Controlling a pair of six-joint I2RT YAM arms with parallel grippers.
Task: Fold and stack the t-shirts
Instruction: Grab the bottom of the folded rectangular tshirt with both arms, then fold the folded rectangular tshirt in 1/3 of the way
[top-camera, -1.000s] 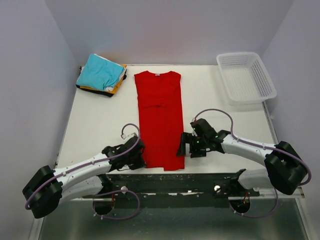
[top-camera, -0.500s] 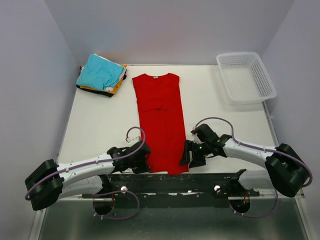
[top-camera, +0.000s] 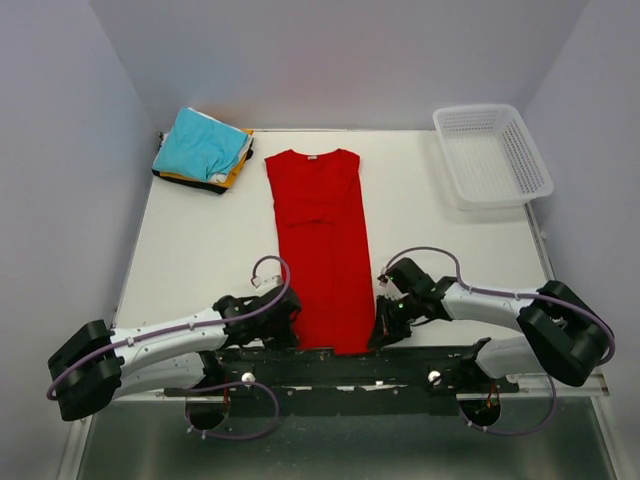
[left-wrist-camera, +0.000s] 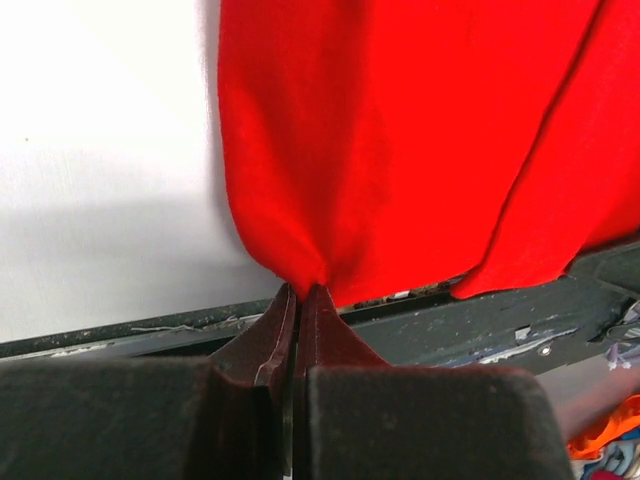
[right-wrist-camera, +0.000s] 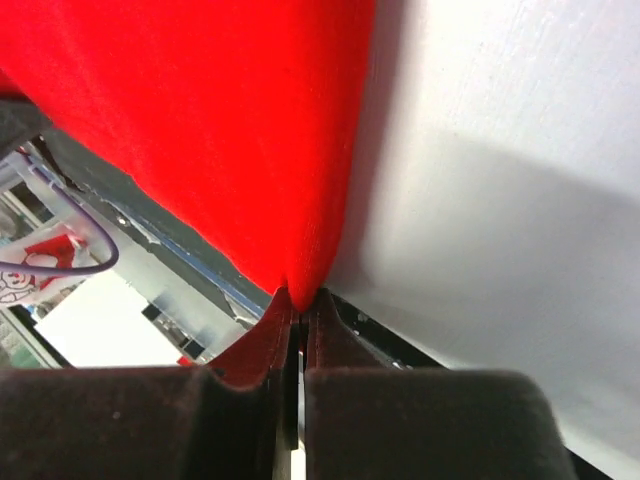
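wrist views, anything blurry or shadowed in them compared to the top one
Left wrist: fingers blurred up close, red t-shirt sharp, soft shadow on table. Right wrist: fingers likewise blurred, shadow beside the shirt. Top external: even light, sharp.

I see a white table (top-camera: 200, 250) as the work surface. A white mesh basket (top-camera: 491, 154) sits at its far right corner. Grey walls (top-camera: 330, 60) enclose the cell.
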